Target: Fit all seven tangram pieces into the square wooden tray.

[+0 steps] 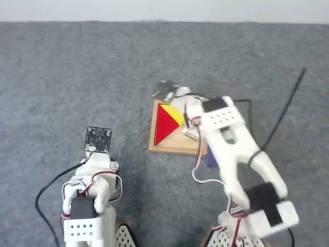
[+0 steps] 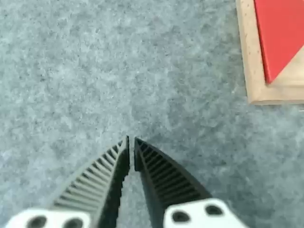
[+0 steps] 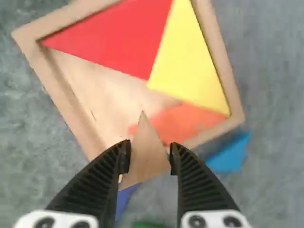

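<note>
The tray lies a little right of the surface's middle. Why is the left tool nowhere near it?

— Probably to leave room. That arm is folded back at the left. Its tool is pressed together on nothing and hangs over bare surface, with a corner of the tray off to one side.

— And inside the tray?

— A red triangle fills the left part and a yellow triangle meets it along one edge. An orange piece lies against the rim beside the yellow. Packed to the edges like that, they leave one open patch of bare wood.

— Hence the right arm above it?

— It seems so. The right tool is clamped on a pale wood-coloured triangle whose tip points into that gap, apparently to line it up. A blue piece lies just outside the rim, within easy reach.

— The setting?

— The surface is a grey, carpet-like cover. A pale wall runs along its far side, and a black cable trails at the right.
</note>
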Robot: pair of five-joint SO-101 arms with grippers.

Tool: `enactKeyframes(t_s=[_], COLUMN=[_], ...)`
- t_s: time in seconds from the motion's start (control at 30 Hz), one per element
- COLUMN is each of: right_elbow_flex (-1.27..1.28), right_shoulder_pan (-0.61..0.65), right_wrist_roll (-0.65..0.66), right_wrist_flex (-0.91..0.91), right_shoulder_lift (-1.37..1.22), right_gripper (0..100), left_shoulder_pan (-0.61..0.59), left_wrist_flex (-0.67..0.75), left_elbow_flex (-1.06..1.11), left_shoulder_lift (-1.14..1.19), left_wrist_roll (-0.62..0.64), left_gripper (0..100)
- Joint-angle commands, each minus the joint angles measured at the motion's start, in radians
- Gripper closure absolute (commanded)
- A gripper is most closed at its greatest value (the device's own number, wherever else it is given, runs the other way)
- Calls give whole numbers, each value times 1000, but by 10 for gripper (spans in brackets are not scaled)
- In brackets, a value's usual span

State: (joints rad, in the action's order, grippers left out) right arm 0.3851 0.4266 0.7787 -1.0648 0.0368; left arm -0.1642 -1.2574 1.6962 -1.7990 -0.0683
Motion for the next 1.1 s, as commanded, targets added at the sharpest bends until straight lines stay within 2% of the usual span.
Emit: enactKeyframes(t_s=[0.0,0.4,0.5,0.63,0.87,1.07], right_elbow_flex=[-178,-400,-396,-416,-446,-516], right_shoulder_pan=[38,68,79,88,101,130], right_wrist_roll=[150,453,554,715,910,921], right_wrist_flex=[-31,-31,-33,-124,-217,-323], right_shoulder_lift=[-84,-414,-418,-404,-360,-369], right_gripper=[952,952,952,952,952,940], left_shoulder_pan=[2,2,2,2,2,2], left_wrist_flex=[-3,-3,-3,-3,-3,-3], left_elbow_flex=[-12,-12,-12,-12,-12,-12], left_shoulder_lift=[-17,-17,-17,-17,-17,-17], left_wrist_roll=[0,0,0,0,0,0], left_gripper=[979,979,979,979,979,979])
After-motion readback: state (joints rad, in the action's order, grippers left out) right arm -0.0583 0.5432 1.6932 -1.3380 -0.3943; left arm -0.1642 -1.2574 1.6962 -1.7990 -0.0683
